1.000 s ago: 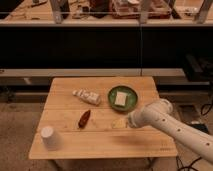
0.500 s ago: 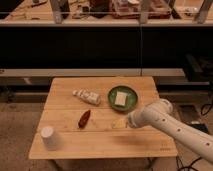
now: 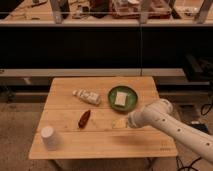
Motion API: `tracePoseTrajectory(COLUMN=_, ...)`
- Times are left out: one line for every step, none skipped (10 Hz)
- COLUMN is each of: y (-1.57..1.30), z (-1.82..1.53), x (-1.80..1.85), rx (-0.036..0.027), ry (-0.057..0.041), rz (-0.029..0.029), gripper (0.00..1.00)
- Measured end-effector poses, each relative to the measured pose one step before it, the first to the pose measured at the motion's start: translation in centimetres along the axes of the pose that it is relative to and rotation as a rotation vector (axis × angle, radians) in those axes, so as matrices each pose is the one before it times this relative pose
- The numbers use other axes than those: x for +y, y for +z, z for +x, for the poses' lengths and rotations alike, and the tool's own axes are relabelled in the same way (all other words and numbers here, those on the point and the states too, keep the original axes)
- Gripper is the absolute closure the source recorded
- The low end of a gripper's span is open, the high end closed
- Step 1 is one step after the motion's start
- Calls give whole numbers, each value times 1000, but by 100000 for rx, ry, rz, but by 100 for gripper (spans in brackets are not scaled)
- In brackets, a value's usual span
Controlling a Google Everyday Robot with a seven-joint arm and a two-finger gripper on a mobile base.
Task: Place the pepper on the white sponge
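The pepper (image 3: 84,118), dark red and tapered, lies on the wooden table (image 3: 100,145) left of centre. The white sponge (image 3: 120,98) sits flat in the round green plate (image 3: 131,93) at the back right. My gripper (image 3: 119,122) hovers low over the table just in front of the plate, at the end of the white arm (image 3: 165,122) that reaches in from the right. It is a short way right of the pepper and apart from it. It stands open with nothing in it.
A white labelled bottle (image 3: 86,96) lies on its side behind the pepper. A white cup (image 3: 48,136) stands near the front left corner. Dark shelving and a counter run behind the table.
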Motion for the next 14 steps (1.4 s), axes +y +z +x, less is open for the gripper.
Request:
tracePoseTrajectory(y=-1, z=2, x=-4, rx=0, ry=-10, rz=3, gripper=20)
tracePoseTrajectory(y=3, z=-4, x=4, rx=-4, ry=12, rz=0, gripper=20)
tracePoseTrajectory(y=0, z=1, x=-1, rx=-1, ry=-5, rz=0, gripper=20)
tracePoseTrajectory(y=-2, z=1, x=1, rx=6, ry=-7, rz=-6, gripper=20)
tracePoseTrajectory(y=6, z=-1, x=5, rx=17, ry=-178, rz=-129, gripper=20)
tracePoseTrajectory(y=-20, z=234, x=-118, rx=1200, ry=-1191, rz=-450, gripper=20)
tracePoseTrajectory(y=134, z=577, x=-509, rx=3529, ry=-3365, rz=-821, gripper=20)
tracePoseTrajectory(y=343, z=510, x=-874, rx=3070, ry=-4761, rz=-701, gripper=20)
tracePoseTrajectory(y=863, z=409, x=-2140, rx=3407, ry=-8225, rz=105, gripper=20)
tracePoseTrajectory(y=1298, z=75, x=-2993, rx=2484, ry=-9358, rz=1225, gripper=20)
tracePoseTrajectory(y=983, z=-27, x=-1889, rx=1307, ry=-5697, rz=917, gripper=20)
tracePoseTrajectory(y=1099, z=71, x=-1893, rx=2028, ry=-5406, rz=850, gripper=20)
tracePoseTrajectory(y=928, z=155, x=-1867, rx=2211, ry=-4860, rz=1229, gripper=20)
tracePoseTrajectory(y=389, z=71, x=-879, rx=979, ry=-2138, rz=728, gripper=20)
